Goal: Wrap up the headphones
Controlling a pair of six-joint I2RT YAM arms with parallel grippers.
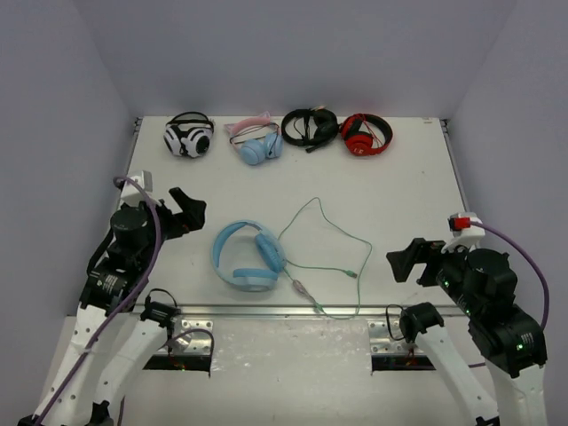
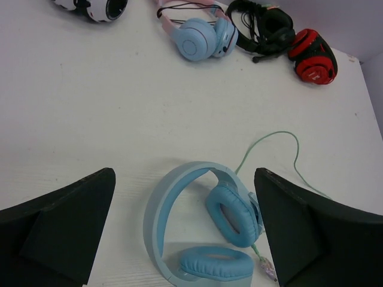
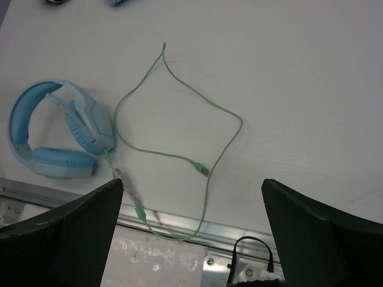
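My left gripper [image 2: 185, 230] and right gripper [image 3: 191, 230] both hang spread wide, holding nothing. The headphones [image 1: 248, 256] lie flat between them near the table's [image 1: 399, 191] front edge, cable [image 1: 330, 232] sprawling loosely to their right.

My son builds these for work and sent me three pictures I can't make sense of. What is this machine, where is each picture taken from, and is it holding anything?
It is two robot arms bolted at the near edge of a white table. One picture looks down from above; the other two come from cameras on each wrist, where the dark shapes at both sides are that arm's own jaws.

The left gripper and right gripper are both open and hold nothing.

Near the arms lie light-blue headphones, their thin green cable sprawled loose and looping over the table's front edge. Four other pairs sit in a row at the far edge: white-and-black, blue with pink, black and red.
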